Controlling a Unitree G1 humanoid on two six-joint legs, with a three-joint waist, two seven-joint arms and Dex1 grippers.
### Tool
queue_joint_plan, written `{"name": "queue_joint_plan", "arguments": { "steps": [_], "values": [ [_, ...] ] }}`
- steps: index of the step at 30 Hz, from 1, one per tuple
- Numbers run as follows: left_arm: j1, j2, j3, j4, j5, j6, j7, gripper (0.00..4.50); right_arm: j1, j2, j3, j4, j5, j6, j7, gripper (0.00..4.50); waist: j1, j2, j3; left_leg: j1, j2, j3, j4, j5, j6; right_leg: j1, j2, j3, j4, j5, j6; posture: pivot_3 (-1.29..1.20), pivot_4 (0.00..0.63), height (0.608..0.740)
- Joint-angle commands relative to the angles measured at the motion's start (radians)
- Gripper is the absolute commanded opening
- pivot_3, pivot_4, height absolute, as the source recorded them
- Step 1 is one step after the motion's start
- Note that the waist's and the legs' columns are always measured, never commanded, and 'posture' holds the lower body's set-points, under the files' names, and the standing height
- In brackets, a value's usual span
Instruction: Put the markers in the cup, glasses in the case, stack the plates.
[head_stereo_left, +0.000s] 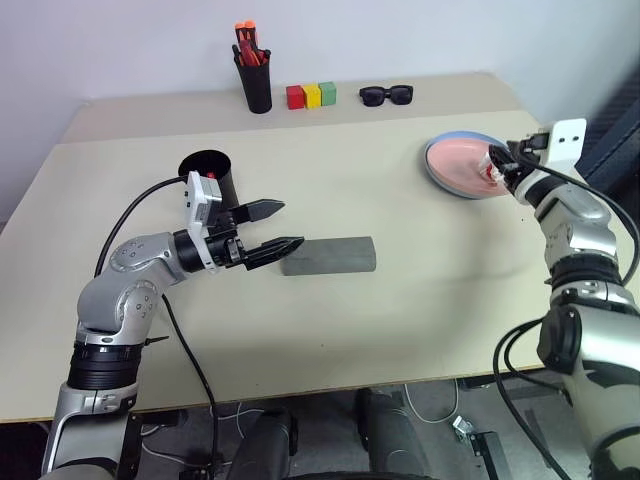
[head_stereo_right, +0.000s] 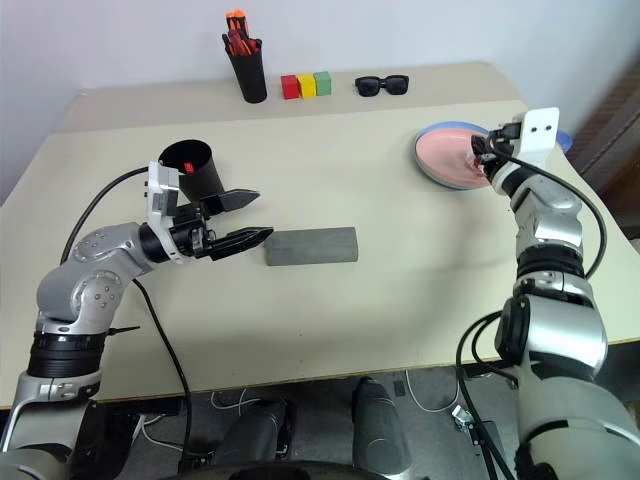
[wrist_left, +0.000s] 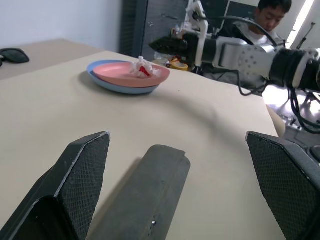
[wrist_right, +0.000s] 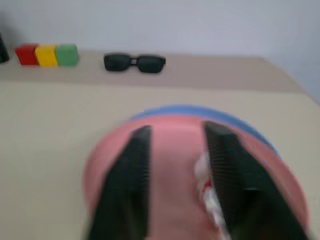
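The pink plate (head_stereo_left: 455, 160) lies stacked on the light blue plate (wrist_left: 102, 81) at the table's right side, with a crumpled white and red scrap (wrist_left: 141, 68) on top. My right gripper (head_stereo_left: 497, 165) hovers over the pink plate's near rim, partly open, with nothing held. The grey case (head_stereo_left: 327, 256) lies closed in the middle of the table. My left gripper (head_stereo_left: 290, 225) is open just left of the case's end, well above it. The black cup (head_stereo_left: 210, 175) stands behind the left wrist, and a red marker tip (head_stereo_right: 188, 166) shows inside it. The glasses are in plain view.
At the back edge stand a black pen holder (head_stereo_left: 255, 85) with orange-tipped pens, red, yellow and green blocks (head_stereo_left: 311, 96) and black sunglasses (head_stereo_left: 386, 95). A person (wrist_left: 265, 15) sits beyond the table's right side.
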Motion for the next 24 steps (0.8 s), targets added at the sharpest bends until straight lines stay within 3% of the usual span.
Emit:
{"name": "queue_joint_plan", "arguments": {
  "steps": [1,5,15,24],
  "values": [
    [-0.017,0.004,0.017,-0.030,-0.016,-0.014,0.003,4.50,0.091,-0.015,-0.001,-0.225,0.041,0.091,0.025,0.03,0.000,0.000,0.000,0.000,0.000,0.000,0.000,0.000,0.000,0.000,0.000,0.000,0.000,0.000,0.000,0.00,0.150,0.740],
    [-0.028,0.001,0.012,-0.025,-0.015,-0.012,0.003,4.50,0.156,0.009,-0.027,-0.291,0.032,0.114,-0.084,0.03,0.000,0.000,0.000,0.000,0.000,0.001,0.001,0.000,0.000,0.000,0.000,0.001,0.001,0.000,0.000,0.00,0.150,0.740],
    [-0.033,0.006,0.017,-0.037,-0.019,-0.005,0.019,4.50,0.159,0.077,-0.079,-0.148,-0.015,-0.086,-0.438,0.03,0.015,0.000,0.000,0.001,0.000,0.002,0.001,0.000,0.000,0.000,0.000,0.002,0.001,0.000,0.000,0.00,0.150,0.740],
    [-0.035,0.011,0.019,-0.049,-0.029,0.007,0.038,4.50,0.082,0.144,-0.065,0.033,-0.011,-0.189,-0.505,0.03,0.010,0.000,0.000,0.002,0.000,0.005,0.000,0.000,0.000,0.000,0.000,0.005,0.001,0.000,0.000,0.00,0.150,0.740]
  ]
}}
